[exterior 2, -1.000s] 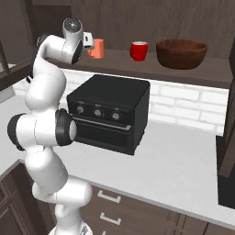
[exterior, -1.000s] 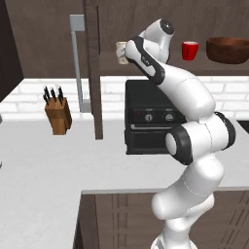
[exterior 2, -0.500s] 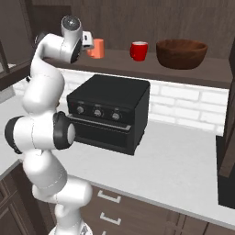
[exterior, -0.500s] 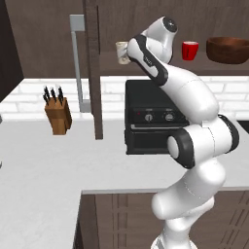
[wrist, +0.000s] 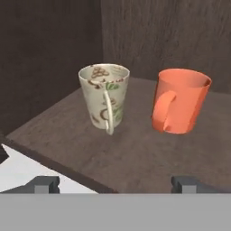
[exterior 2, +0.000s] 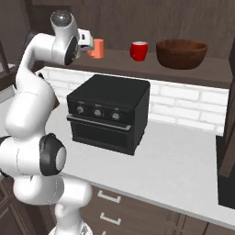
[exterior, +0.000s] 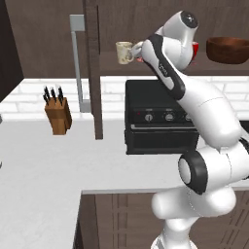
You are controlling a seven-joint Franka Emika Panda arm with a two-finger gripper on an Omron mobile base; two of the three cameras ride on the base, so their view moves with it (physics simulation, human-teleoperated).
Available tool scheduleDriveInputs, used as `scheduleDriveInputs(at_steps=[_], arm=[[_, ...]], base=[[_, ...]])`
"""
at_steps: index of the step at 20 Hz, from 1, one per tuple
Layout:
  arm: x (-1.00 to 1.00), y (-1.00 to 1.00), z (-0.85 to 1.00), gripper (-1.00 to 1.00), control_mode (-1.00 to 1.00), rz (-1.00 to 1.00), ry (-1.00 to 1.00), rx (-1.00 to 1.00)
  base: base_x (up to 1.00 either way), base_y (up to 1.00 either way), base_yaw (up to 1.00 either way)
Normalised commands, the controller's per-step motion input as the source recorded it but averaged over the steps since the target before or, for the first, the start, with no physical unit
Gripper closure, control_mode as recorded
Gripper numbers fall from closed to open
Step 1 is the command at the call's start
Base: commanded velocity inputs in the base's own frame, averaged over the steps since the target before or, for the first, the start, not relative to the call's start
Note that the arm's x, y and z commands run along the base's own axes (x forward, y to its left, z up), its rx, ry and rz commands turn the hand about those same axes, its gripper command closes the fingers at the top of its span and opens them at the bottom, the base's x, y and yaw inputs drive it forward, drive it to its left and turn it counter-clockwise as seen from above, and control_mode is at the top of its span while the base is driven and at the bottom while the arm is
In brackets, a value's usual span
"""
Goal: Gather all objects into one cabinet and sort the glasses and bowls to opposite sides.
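up on the cabinet (exterior: 146,29) shelf now, all four pieces in one row. biggest first: wide wooden bowl (exterior 2: 181,53) parked at the far right end, close beside the red cup. then red cup (exterior 2: 138,50) near mid-shelf. then orange tumbler (wrist: 179,106), upright, though showing what looks like a handle from this close. just beside it, cream mug (wrist: 105,95), upright at the left end, handle facing the camera. pincer (wrist: 115,184) spread wide, gripping nothing, tips short of both cups. judging by the layout: gathering looks done, glasses left, bowl right, maybe only pulling back left.
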Motion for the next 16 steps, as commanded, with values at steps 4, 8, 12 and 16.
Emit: scheduleDriveInputs(at_steps=[4,8,12,16], arm=[[-0.61,-0.72,0.00,-1.00,-1.00,-0.32,0.02,0.00],[-0.26,-0.86,0.01,-1.00,-1.00,-0.37,0.05,0.00],[-0.01,-0.75,0.04,-1.00,-1.00,-0.37,0.12,0.00],[0.06,-0.45,0.19,-1.00,-1.00,-0.38,0.14,0.02]], base=[[0.00,0.00,0.00],[0.00,0.00,0.00],[0.00,0.00,0.00],[0.00,0.00,0.00]])
